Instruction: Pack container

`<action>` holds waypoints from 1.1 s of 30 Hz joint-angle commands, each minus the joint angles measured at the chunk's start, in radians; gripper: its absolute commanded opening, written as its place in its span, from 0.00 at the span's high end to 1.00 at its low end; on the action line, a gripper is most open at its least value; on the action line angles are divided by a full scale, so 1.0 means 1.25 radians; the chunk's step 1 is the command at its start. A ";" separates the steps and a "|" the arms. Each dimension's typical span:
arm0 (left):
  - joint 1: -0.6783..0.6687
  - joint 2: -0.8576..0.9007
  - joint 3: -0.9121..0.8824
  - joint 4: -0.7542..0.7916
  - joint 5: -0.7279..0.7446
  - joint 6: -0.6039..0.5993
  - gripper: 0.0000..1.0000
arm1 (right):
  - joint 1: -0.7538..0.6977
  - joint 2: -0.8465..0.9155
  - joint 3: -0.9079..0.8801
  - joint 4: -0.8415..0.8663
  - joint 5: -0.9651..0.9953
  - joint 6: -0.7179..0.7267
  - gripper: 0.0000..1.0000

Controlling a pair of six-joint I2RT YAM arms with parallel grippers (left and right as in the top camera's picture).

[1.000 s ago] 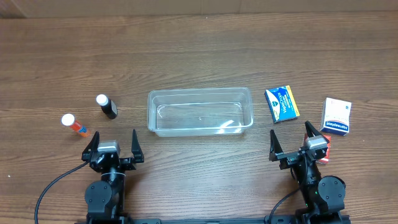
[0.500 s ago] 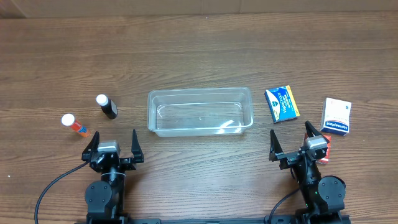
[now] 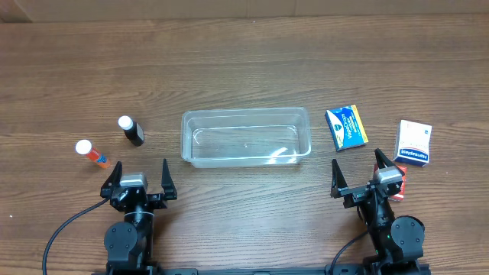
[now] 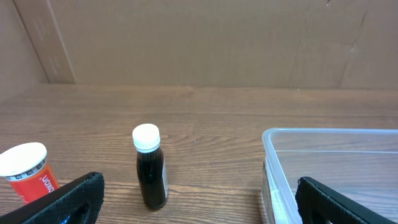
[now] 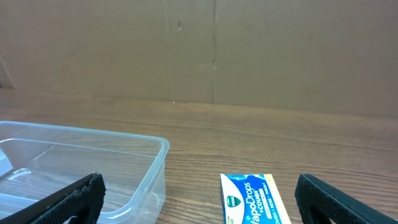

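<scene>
In the overhead view, a small red item [image 3: 401, 184] is largely covered by the right gripper [image 3: 357, 162] and cannot be identified. The clear, transparent plastic rectangular tub with rounded corners and a rim [image 3: 245, 137] is seen at the middle of the brown wooden table [image 3: 244, 61]. It stands open side up with its long axis running left to right, and the wood grain shows through its floor. The left gripper [image 3: 140, 171] and the right gripper are each spread wide, and nothing is held by either.

In the left wrist view, only the tips of the black fingers [image 4: 65, 200] are shown, cut off at the lower corners. The tub is cut off at the right edge. A black bottle with a white cap [image 4: 150, 167] is seen upright, with an orange bottle with a white cap [image 4: 28, 174] beside it.

In the right wrist view, the tub is cut off at the left, and a blue and yellow flat box [image 5: 252, 198] is cut off below.
</scene>
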 commanded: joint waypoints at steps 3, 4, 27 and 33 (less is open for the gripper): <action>0.009 -0.009 -0.003 0.009 -0.003 -0.039 0.00 | -0.003 -0.004 -0.008 0.006 0.016 0.037 0.00; 0.009 -0.009 -0.003 0.010 -0.006 -0.052 0.00 | -0.003 -0.004 -0.007 0.006 0.026 0.074 0.00; 0.025 0.991 1.021 -0.589 0.068 -0.109 0.00 | -0.003 0.691 0.647 -0.443 0.055 0.190 0.00; 0.071 1.111 1.167 -0.734 0.197 -0.109 0.00 | -0.003 0.962 0.889 -0.679 0.043 0.155 0.00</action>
